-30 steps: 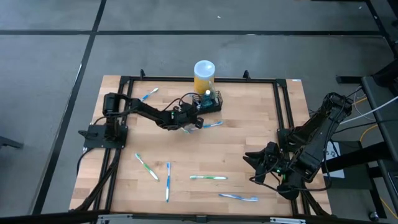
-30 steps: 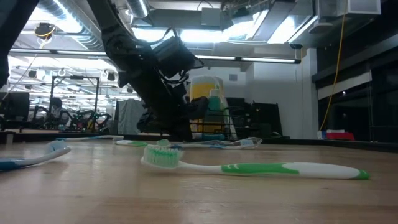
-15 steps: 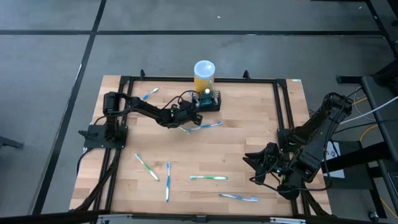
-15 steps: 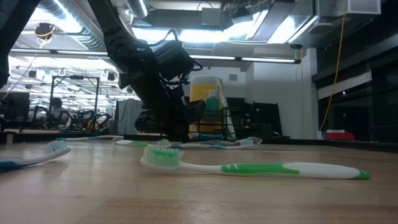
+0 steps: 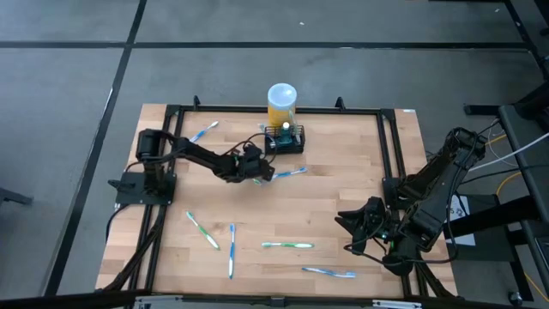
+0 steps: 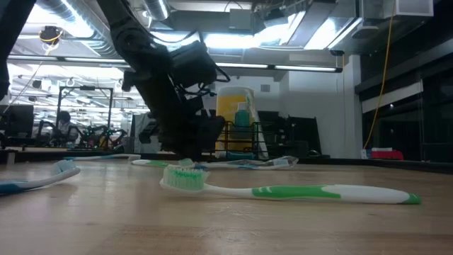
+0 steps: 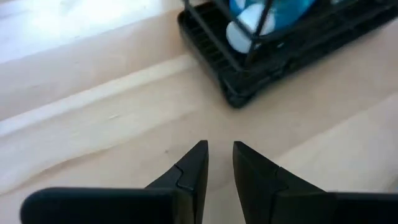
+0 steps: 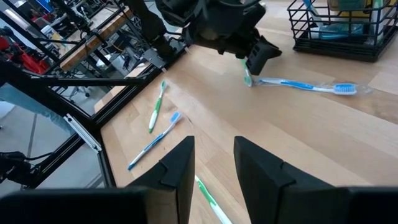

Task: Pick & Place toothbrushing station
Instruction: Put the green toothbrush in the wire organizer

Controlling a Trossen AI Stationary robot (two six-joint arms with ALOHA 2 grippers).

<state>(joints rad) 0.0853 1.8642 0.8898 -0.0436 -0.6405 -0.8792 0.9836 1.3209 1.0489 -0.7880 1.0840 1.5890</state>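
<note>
The toothbrushing station (image 5: 288, 142) is a small black wire-mesh holder with blue and white items in it. It stands on its base at the table's far middle, in front of a yellow cylinder (image 5: 281, 106). It also shows in the left wrist view (image 7: 249, 74). My left gripper (image 5: 261, 168) hovers low over the wood just left of and nearer than the holder. Its fingers (image 7: 219, 155) are a narrow gap apart with nothing between them. My right gripper (image 5: 347, 233) waits open and empty at the near right.
A blue toothbrush (image 5: 290, 172) lies just right of my left gripper, and a green bit (image 8: 247, 78) shows under its fingers. More toothbrushes lie at the far left (image 5: 204, 130) and along the near side (image 5: 203, 230) (image 5: 232, 249) (image 5: 287, 245) (image 5: 330, 273). A black frame (image 5: 390, 146) borders the table.
My left gripper has drawn back a little from the holder, toward the table's left and near edges, staying low over the wood. The holder has turned a little, to sit square with the table edge, and the toothbrushes have stayed about where they were.
</note>
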